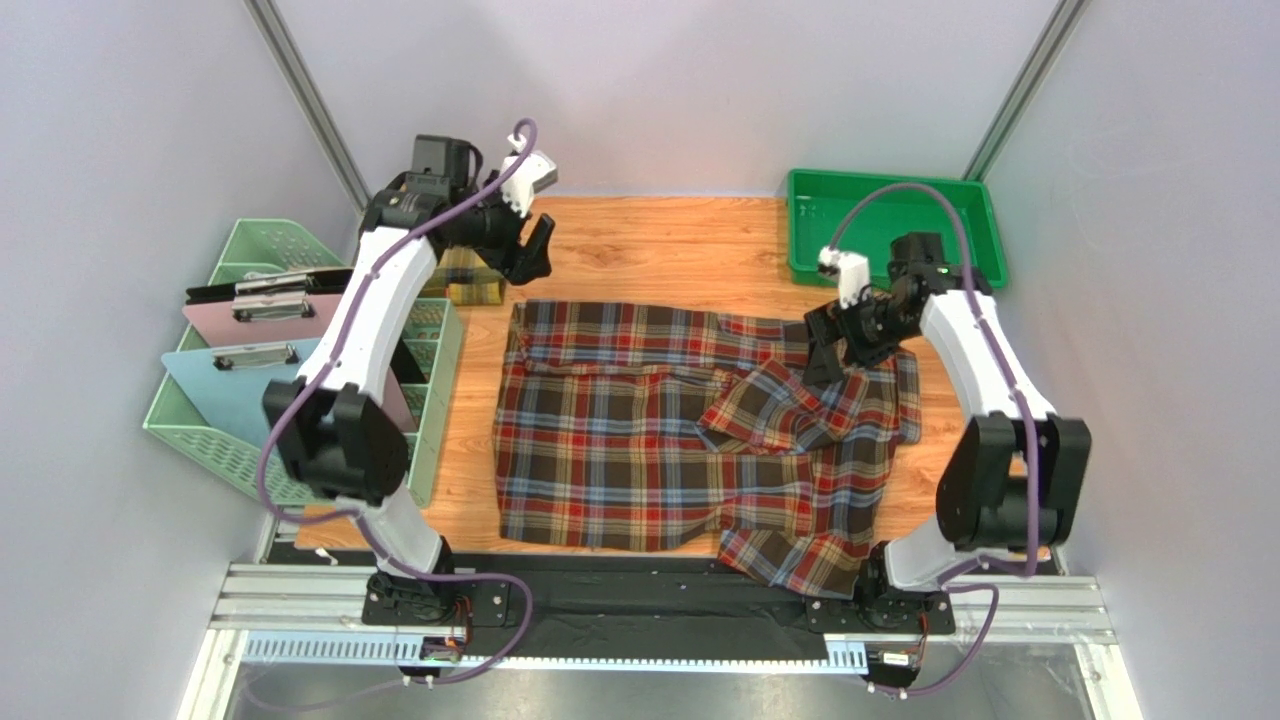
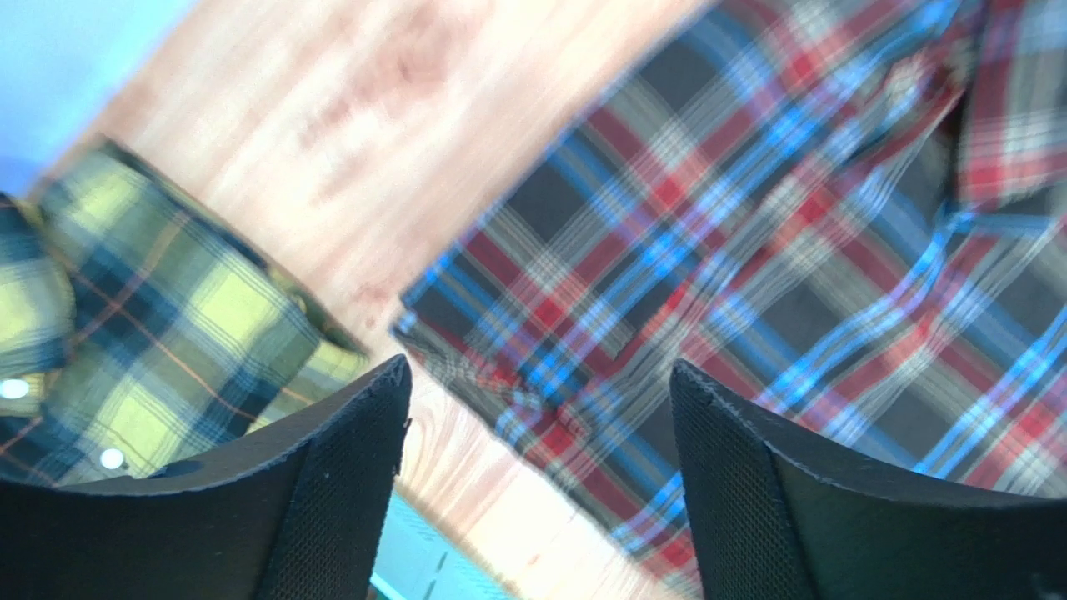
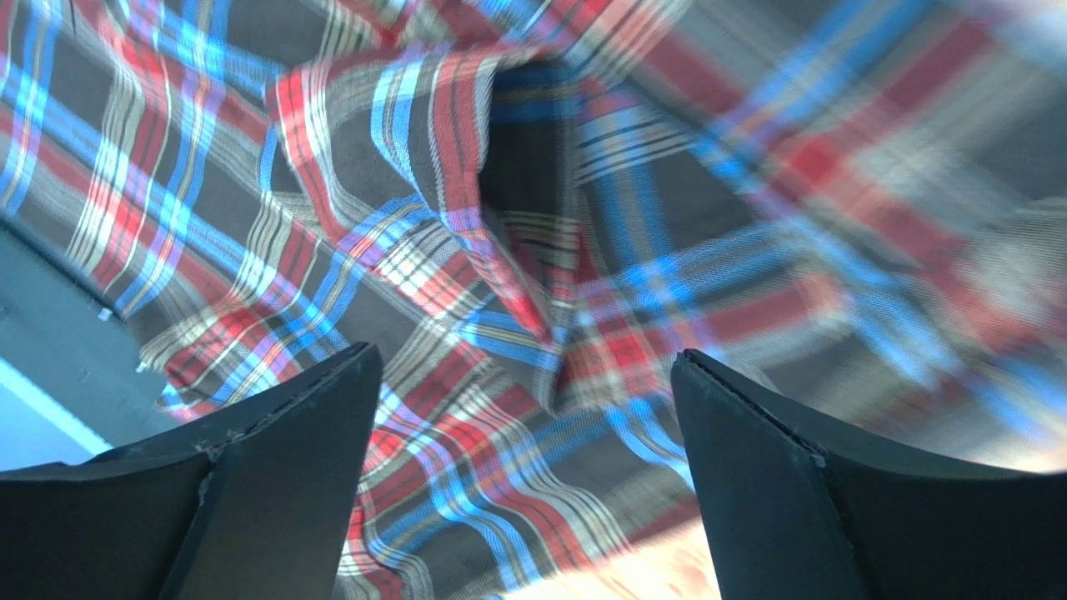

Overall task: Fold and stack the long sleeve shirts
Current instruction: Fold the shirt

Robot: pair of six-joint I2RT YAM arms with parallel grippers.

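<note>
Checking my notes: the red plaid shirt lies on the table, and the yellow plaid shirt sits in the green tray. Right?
No. The yellow plaid shirt is not in the green tray; it lies on the table beside the red plaid shirt, as the left wrist view shows.

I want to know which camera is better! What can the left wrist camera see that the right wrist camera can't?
Only the left wrist view shows the yellow plaid shirt, lying apart from the red plaid shirt with bare wooden table between them. Only the right wrist view shows a rumpled fold in the red cloth, which fills nearly its whole picture. Both show the red plaid shirt and open black fingers holding nothing: the left gripper and the right gripper.
</note>
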